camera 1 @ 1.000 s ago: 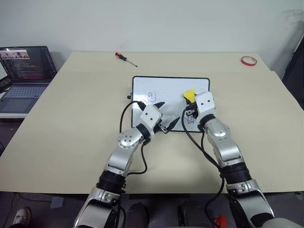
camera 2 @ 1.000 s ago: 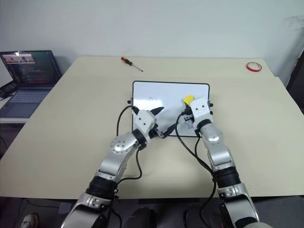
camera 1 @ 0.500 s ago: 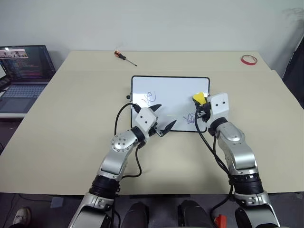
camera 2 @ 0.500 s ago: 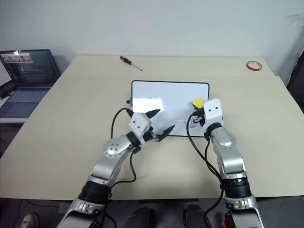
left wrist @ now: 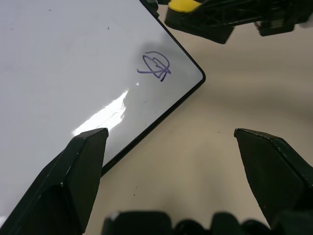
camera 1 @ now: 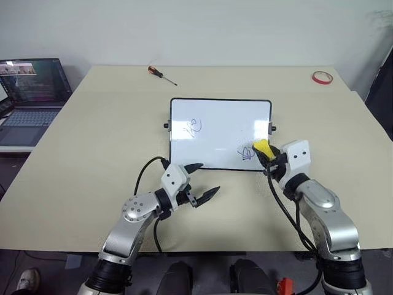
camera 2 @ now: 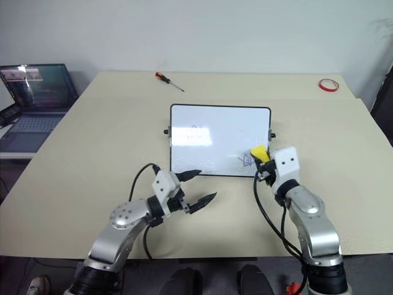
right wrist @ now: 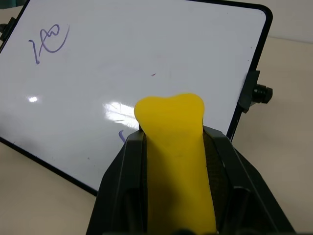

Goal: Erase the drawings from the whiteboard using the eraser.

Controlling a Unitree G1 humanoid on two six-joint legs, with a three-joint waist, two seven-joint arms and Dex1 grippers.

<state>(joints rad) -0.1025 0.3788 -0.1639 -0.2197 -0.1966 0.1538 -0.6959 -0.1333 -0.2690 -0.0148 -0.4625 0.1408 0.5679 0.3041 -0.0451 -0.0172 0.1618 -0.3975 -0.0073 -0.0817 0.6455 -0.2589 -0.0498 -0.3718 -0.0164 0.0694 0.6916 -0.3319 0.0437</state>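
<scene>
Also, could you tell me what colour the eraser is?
Yellow; the eraser shows best in the right wrist view.

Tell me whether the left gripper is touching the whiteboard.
Apart. In the left eye view the open left gripper hangs over bare table, nearer the robot than the whiteboard, with only its upper finger's tip overlapping the board's near edge in the picture.

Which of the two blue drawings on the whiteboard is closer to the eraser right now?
The drawing in the whiteboard's near right corner, just beside the eraser. The other drawing sits on the board's left half, well away.
</scene>
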